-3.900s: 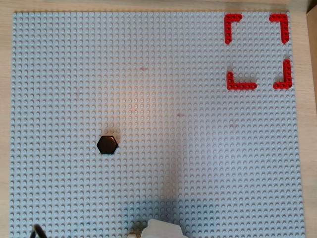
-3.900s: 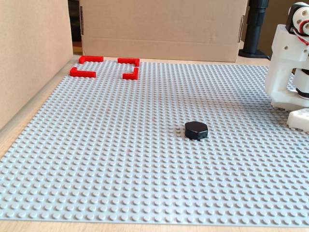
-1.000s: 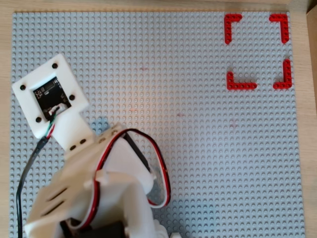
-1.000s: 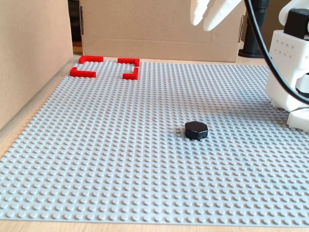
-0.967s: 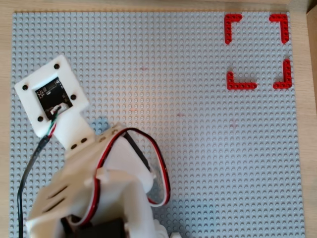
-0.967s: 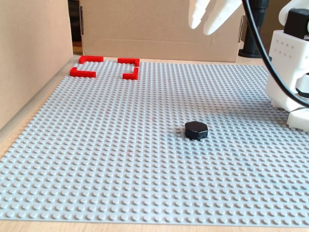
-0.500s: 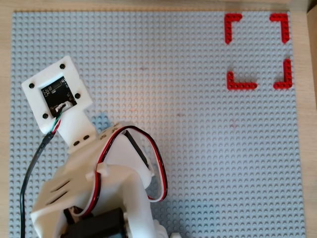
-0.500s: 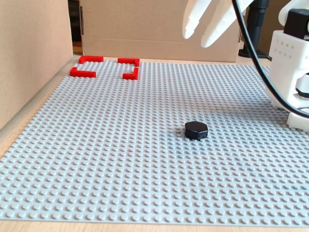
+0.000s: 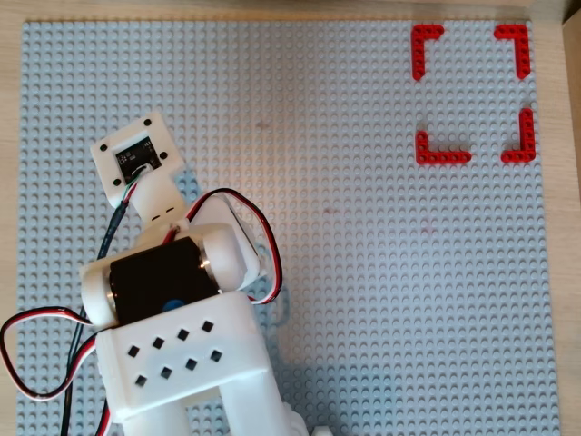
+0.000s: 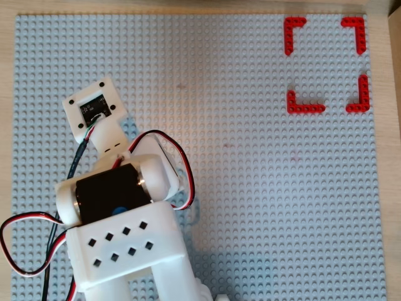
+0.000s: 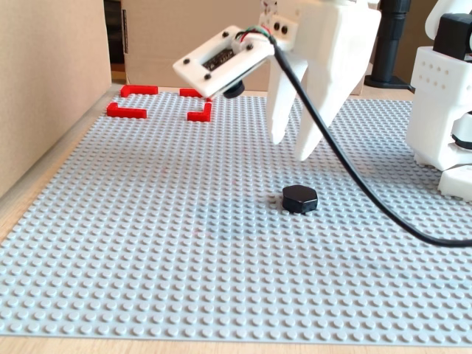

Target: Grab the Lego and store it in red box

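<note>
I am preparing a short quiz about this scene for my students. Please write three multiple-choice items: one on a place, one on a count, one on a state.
1. In the fixed view, where is the Lego relative to the end effector?
A. Clamped between the fingers
B. On the baseplate, below the fingertips, not touched
C. Inside the red outline

2. How many corner brackets form the red box?
A. Two
B. Three
C. Four

3. What is the state of the end effector?
A. Open and empty
B. Shut on the Lego
C. Shut on a bracket

Answers:
1. B: the black piece lies on the grey baseplate, with clear space under the fingertips.
2. C: both overhead views show four separate red L-shapes with gaps between them.
3. A: in the fixed view the two white fingers stand apart with nothing between them.
</note>
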